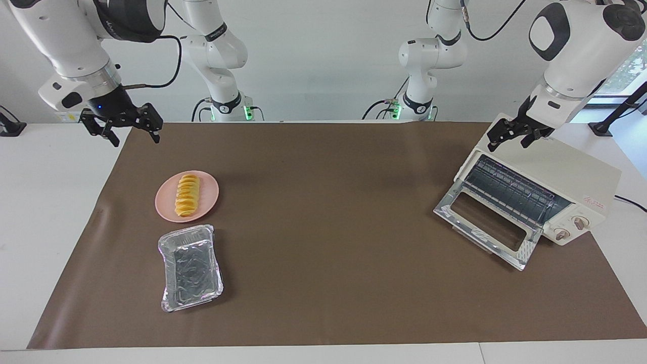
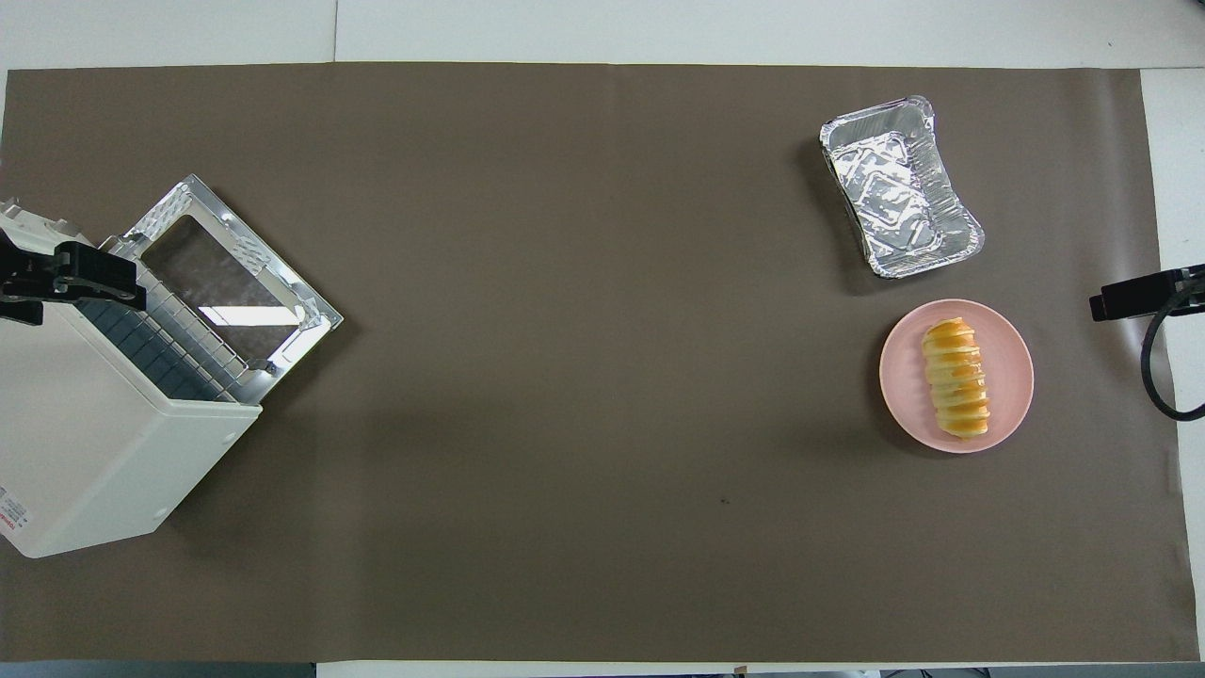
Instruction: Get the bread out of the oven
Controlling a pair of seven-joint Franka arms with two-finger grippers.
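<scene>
The bread (image 1: 186,194) (image 2: 955,377), a ridged golden-orange loaf, lies on a round pink plate (image 1: 209,188) (image 2: 1009,377) toward the right arm's end of the table. The cream-white oven (image 1: 571,172) (image 2: 85,424) stands at the left arm's end, its glass door (image 1: 485,225) (image 2: 226,273) dropped open and its wire rack bare. My right gripper (image 1: 135,140) (image 2: 1144,292) hangs open and empty over the mat's edge, apart from the plate. Over the oven's top edge, my left gripper (image 1: 508,144) (image 2: 71,282) waits open, holding nothing.
An empty crinkled foil tray (image 1: 191,268) (image 2: 899,188) sits beside the plate, farther from the robots. A brown mat (image 1: 323,212) covers the table. Two more arm bases stand along the robots' edge.
</scene>
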